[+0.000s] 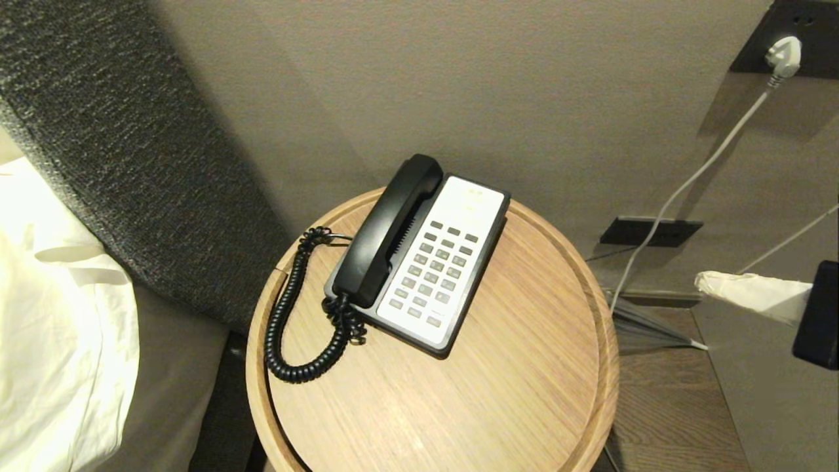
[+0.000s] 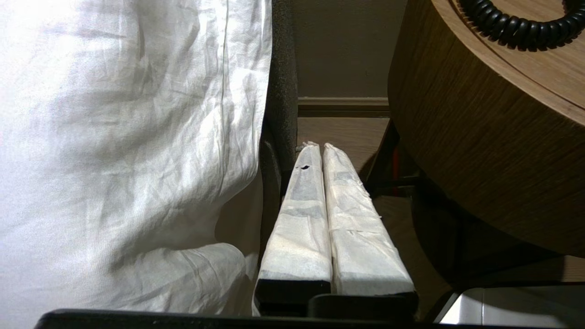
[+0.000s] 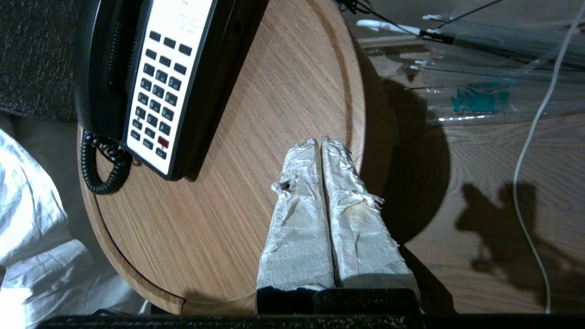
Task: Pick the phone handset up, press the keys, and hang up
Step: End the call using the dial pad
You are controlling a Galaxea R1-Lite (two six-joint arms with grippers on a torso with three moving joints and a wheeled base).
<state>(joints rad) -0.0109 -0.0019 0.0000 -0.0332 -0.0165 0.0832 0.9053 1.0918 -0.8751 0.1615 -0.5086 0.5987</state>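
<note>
The handset (image 1: 387, 229) lies in its cradle on the left side of the phone base (image 1: 452, 262), black against the base's white keypad (image 1: 432, 272). The base sits on the round wooden bench (image 1: 524, 367), toward the bench's far half and turned at an angle. From the near end of the handset the coiled cord (image 1: 288, 314) loops out over the bench to the left of the base, curving round and back to the base's left side, farther up.

The right hand (image 3: 320, 142) hovers above the bench's right rim, well apart from the base, on its keypad side; its two tape-wrapped fingers (image 3: 299, 219) are pressed together and grasp nothing. In the head view only its tip shows at the right edge (image 1: 701, 280).

The left hand (image 2: 315, 145) hangs low, below the bench top and to the left of the base, between the white bedsheet (image 2: 128, 151) and the bench's curved side (image 2: 480, 160). Its wrapped fingers are also clenched together, empty.

Beyond the bench, right of the base, a white plug (image 1: 783, 56) sits in a wall socket with its cable (image 1: 688, 177) trailing down.
</note>
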